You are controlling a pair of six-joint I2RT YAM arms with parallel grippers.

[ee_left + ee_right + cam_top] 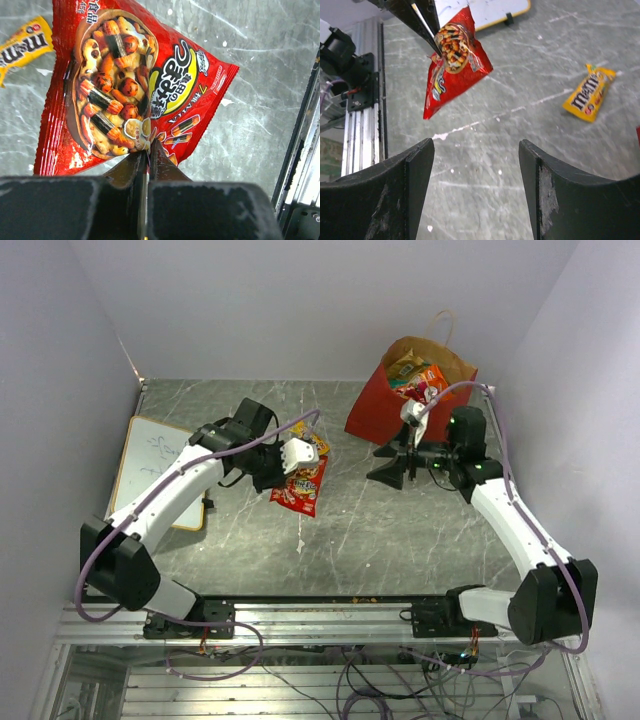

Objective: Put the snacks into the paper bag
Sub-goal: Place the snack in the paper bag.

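Note:
My left gripper (288, 472) is shut on the edge of a small red snack packet (303, 487) with rice-cracker pictures, which hangs from it over the table's middle. The left wrist view shows the jaws (146, 154) pinched on the packet (125, 85). The right wrist view shows the packet (455, 57) hanging above the table. A yellow M&M's pack (318, 444) lies just behind it, also showing in the wrist views (24, 45) (590, 92). The red paper bag (375, 410) stands at the back right with several packets inside (418, 380). My right gripper (386, 465) is open and empty in front of the bag.
A flat white board (150, 468) lies at the left under my left arm; its edge shows in the right wrist view (480, 10). Purple walls close in the left, back and right. A metal rail (320, 615) runs along the near edge.

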